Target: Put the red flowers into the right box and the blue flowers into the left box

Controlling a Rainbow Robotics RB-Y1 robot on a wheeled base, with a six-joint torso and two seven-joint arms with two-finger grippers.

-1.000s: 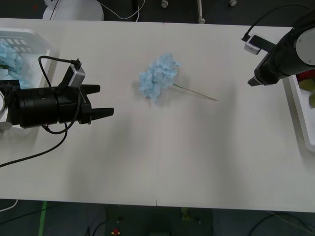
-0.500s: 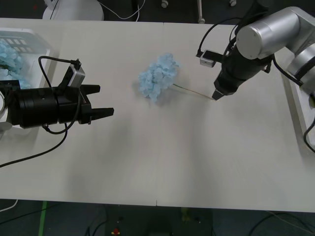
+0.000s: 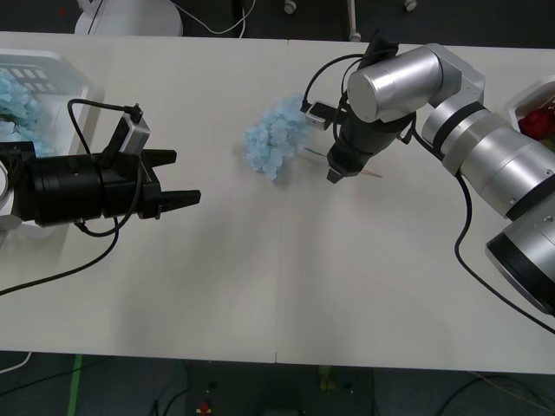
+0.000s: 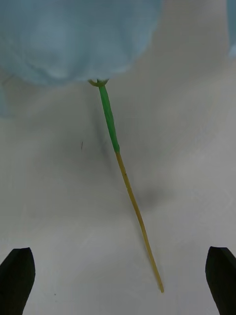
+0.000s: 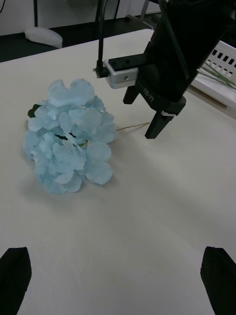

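While a blue flower (image 3: pixel 279 135) lies mid-surface, the right tool (image 3: pixel 334 176), spread wide and empty, is held over its thin stem (image 4: pixel 129 185), which should be centred before closing.

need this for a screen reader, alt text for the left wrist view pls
A blue flower lies on the white table, and the right gripper, black and open, hangs just above its thin stem. The left gripper's black fingertips sit apart at the bottom corners.

The right arm's wrist housing (image 5: pixel 156 96) bears "RB-Y1".
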